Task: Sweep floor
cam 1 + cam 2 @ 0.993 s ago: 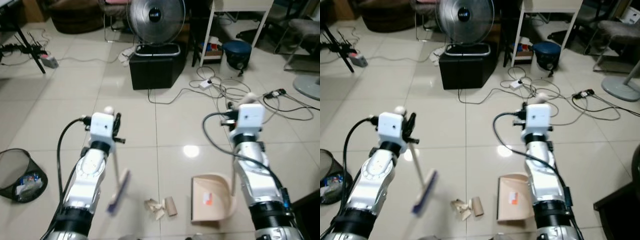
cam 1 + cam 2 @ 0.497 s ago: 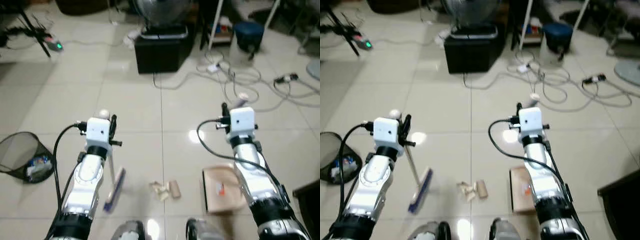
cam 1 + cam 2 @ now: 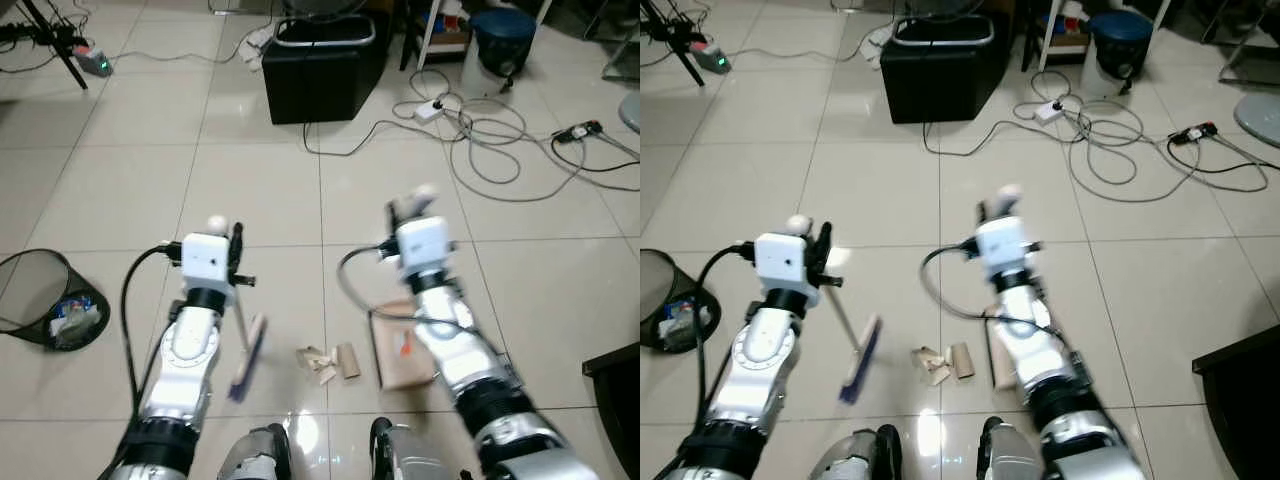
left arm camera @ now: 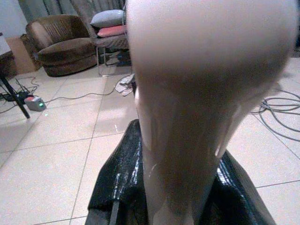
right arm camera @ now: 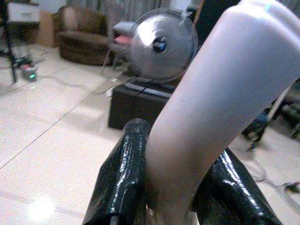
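My left gripper (image 3: 235, 258) is shut on the pale handle of a broom (image 4: 187, 108), its black fingers (image 4: 117, 183) on either side. The broom's purple brush head (image 3: 246, 358) rests on the tiles, left of a small heap of cardboard scraps (image 3: 328, 363). My right gripper (image 3: 404, 214) is shut on the upright cream handle (image 5: 211, 98) of a beige dustpan (image 3: 398, 350), with its fingers (image 5: 123, 178) pressed around it. The dustpan lies flat on the floor just right of the scraps, partly hidden by my right forearm.
A black box (image 3: 322, 65) stands ahead with cables (image 3: 490, 140) trailing to its right, near a blue bin (image 3: 500, 30). A black mesh wastebasket (image 3: 40, 300) with rubbish sits at the left. A dark furniture corner (image 3: 615, 390) juts in at the right. My feet (image 3: 255, 455) show below.
The camera has shifted. My right arm has swung left, bringing the dustpan closer to the scraps. The broom head sits slightly nearer the scraps too.
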